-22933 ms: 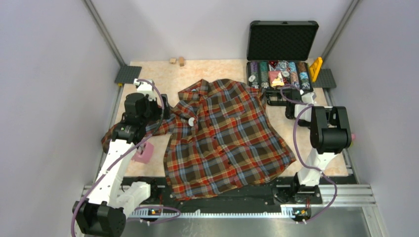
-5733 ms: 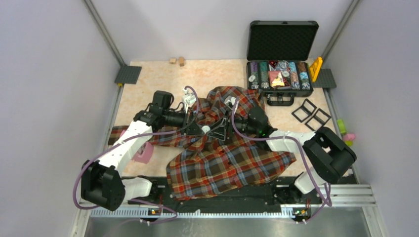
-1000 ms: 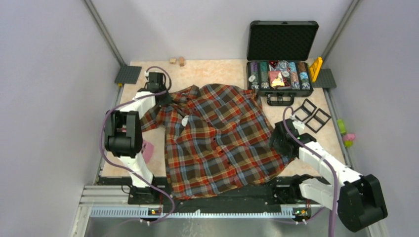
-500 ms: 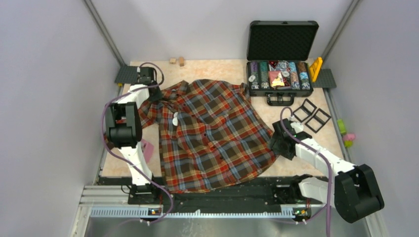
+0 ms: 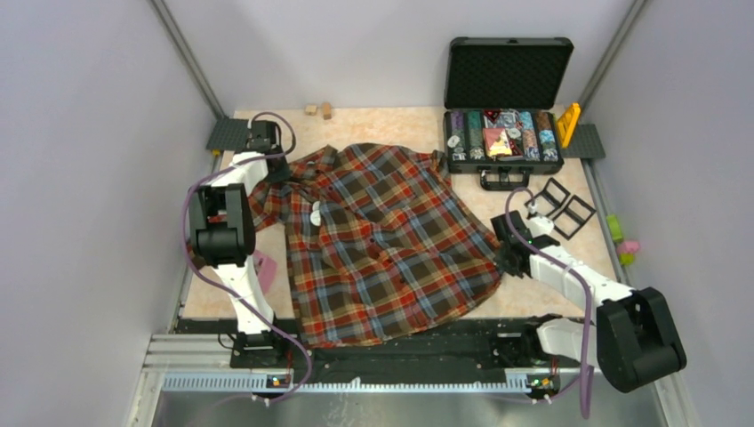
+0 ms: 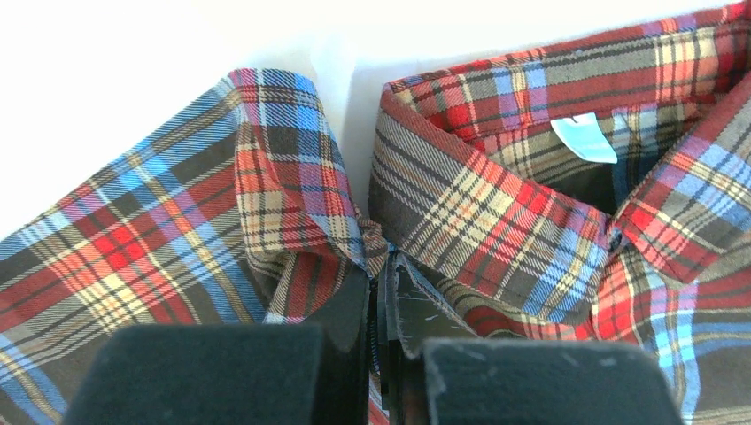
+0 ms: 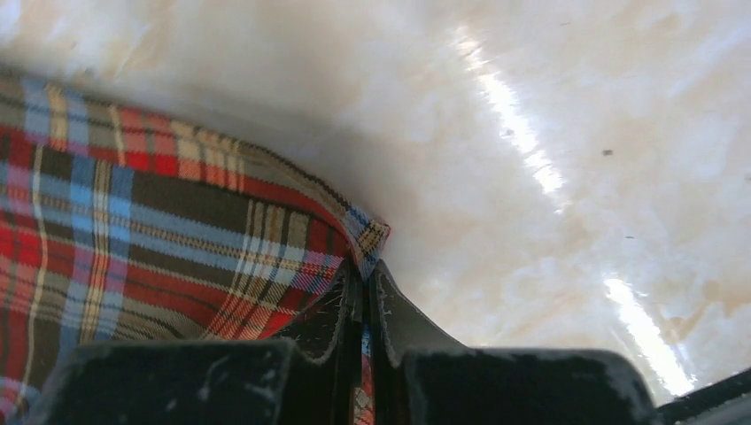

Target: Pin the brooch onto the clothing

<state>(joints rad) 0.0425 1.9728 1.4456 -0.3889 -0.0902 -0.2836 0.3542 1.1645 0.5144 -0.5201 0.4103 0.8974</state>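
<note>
While your right gripper (image 7: 365,283) is clamped on only a corner of the hem of the clothing (image 5: 382,240), and the left gripper (image 6: 381,283) pinches the seam beside the collar, a hard stretch could pull that corner free. You can't pick out the brooch. A second ago the right jaws stood wide.

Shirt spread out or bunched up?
Spread, front up: shirt lies flat, left gripper pinching by the collar, right gripper pinching a corner.

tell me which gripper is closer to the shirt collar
Left. The left gripper is shut on the shirt right beside the collar; the right gripper pinches a corner of the shirt's right edge, well away from it.
</note>
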